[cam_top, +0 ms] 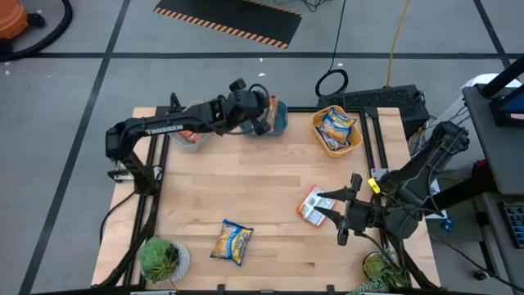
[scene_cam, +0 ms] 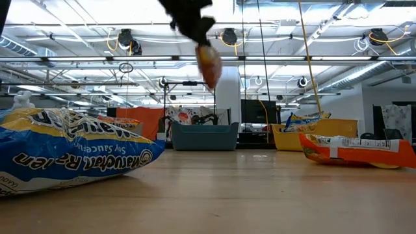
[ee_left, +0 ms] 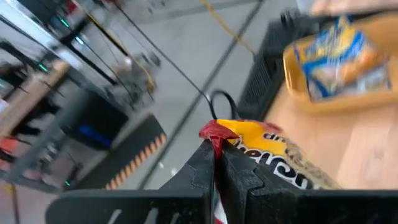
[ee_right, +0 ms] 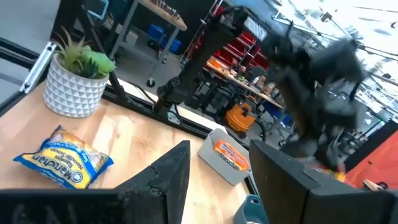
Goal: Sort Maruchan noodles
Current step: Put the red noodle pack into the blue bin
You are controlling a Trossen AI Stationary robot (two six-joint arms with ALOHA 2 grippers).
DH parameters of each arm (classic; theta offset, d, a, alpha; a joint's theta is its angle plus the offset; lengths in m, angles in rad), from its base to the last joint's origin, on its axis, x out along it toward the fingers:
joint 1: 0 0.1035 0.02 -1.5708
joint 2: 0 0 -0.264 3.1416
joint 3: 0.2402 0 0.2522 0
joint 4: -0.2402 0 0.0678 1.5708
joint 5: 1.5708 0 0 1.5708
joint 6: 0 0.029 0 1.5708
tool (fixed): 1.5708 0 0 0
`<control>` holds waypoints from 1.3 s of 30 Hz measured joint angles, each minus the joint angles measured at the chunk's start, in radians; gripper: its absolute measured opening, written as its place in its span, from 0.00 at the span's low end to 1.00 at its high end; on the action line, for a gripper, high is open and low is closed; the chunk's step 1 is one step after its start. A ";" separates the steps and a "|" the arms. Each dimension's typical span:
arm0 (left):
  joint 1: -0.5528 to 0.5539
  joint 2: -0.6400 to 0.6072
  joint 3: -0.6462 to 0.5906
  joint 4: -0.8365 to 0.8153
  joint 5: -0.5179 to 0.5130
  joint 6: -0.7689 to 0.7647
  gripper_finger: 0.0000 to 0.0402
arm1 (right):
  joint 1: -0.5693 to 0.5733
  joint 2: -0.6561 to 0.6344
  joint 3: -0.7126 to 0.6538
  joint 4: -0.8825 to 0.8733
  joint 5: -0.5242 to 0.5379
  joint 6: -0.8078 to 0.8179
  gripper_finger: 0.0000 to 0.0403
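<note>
My left hand (cam_top: pixel 260 115) pinches orange plastic ramen packet (ee_left: pixel 261 149) by crimped red end, so it dangles over teal plastic tub (cam_top: pixel 277 117) at desk's far edge, likely its sorting bin. My right hand (cam_top: pixel 332 209), fingers half spread, holding nothing, hovers well above the level of silver-white-and-red packet (cam_top: pixel 311 205) flat on wooden desk (cam_top: pixel 246 188). Yellow-and-blue packet (cam_top: pixel 232 243) lies near front; similar ones fill yellow tub (cam_top: pixel 336 131). Grey tub (ee_right: pixel 225 155) contents blurred, seemingly orange.
</note>
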 joint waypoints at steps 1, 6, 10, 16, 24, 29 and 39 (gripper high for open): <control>0.020 0.001 -0.022 0.000 0.024 -0.009 0.04 | 0.002 0.000 0.000 0.002 0.000 -0.009 0.40; 0.094 0.002 -0.140 0.076 0.113 -0.067 0.04 | 0.007 0.000 0.000 0.002 0.001 -0.019 0.40; 0.126 0.002 -0.233 0.183 0.112 -0.065 0.04 | 0.007 0.000 0.000 0.002 0.001 -0.023 0.40; 0.167 0.002 -0.336 0.336 0.112 -0.072 0.04 | 0.007 0.000 0.000 0.002 0.001 -0.032 0.40; 0.205 0.002 -0.374 0.381 0.108 -0.099 0.04 | 0.007 0.000 0.000 0.002 0.001 -0.045 0.40; 0.215 0.002 -0.375 0.417 0.112 -0.098 0.04 | 0.007 0.000 0.000 0.003 0.001 -0.056 0.40; 0.221 0.002 -0.375 0.424 0.126 -0.098 0.04 | 0.007 0.000 0.000 0.059 0.001 -0.092 0.40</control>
